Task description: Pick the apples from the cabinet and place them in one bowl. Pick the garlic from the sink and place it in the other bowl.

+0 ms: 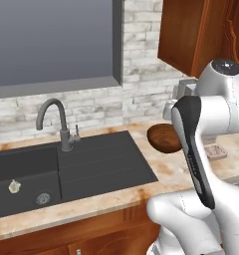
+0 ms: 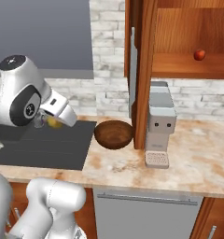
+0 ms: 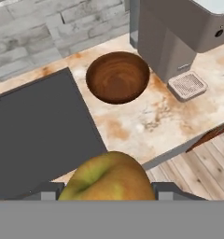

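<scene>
Closest to us, our gripper [image 3: 108, 193] is clamped on the yellow-green apple [image 3: 109, 179], which sits between the two dark finger tips. Just beyond it and below lies the black sink [image 3: 39, 126], its flat draining part under the hand. Further ahead on the marbled counter [image 3: 146, 121] stands the deep reddish-brown bowl [image 3: 117, 77], apart from the apple. Beside the bowl is a grey coffee machine [image 3: 174, 32]. The garlic [image 1: 14, 187] rests in the sink basin, well off to the side. Farthest, the red apple [image 2: 199, 55] sits on the cabinet [image 2: 188, 42] shelf.

Yellow-green apple [image 3: 109, 179] gripped above sink's draining part, short of empty reddish-brown bowl [image 3: 117, 77].
</scene>
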You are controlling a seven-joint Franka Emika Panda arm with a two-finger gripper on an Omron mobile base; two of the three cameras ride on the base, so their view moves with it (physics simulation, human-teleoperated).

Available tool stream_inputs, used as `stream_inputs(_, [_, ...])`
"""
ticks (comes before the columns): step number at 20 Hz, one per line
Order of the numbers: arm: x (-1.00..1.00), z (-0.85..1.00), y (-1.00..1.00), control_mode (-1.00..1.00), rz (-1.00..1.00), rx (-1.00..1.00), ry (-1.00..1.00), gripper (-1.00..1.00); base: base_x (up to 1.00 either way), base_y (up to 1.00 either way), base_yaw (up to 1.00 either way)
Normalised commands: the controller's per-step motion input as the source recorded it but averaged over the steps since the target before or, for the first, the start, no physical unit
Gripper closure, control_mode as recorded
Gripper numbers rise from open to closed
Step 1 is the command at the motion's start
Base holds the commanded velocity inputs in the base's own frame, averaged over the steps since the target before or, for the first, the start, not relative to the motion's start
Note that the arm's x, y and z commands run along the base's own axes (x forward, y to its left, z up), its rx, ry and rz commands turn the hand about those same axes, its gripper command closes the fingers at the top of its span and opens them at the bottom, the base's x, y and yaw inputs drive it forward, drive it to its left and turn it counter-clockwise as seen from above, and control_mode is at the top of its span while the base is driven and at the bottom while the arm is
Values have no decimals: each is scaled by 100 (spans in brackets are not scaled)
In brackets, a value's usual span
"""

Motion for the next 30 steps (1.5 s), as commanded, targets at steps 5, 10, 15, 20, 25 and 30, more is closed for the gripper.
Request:
stream_inputs(5, [74,-33,-32,-100,-15,0,-1,100,0,0,0])
stream_inputs(10, [70,-44,-35,-100,-9,4,5,100,0,0,0])
stream_inputs(15, [82,-32,-32,-100,0,8,6,100,0,0,0])
stream_inputs(20, [75,-34,-11,-100,-1,0,0,100,0,0,0])
stream_inputs(25, [68,-30,0,-100,-4,-5,0,100,0,0,0])
stream_inputs(30, [54,-38,-5,-100,-4,0,0,100,0,0,0])
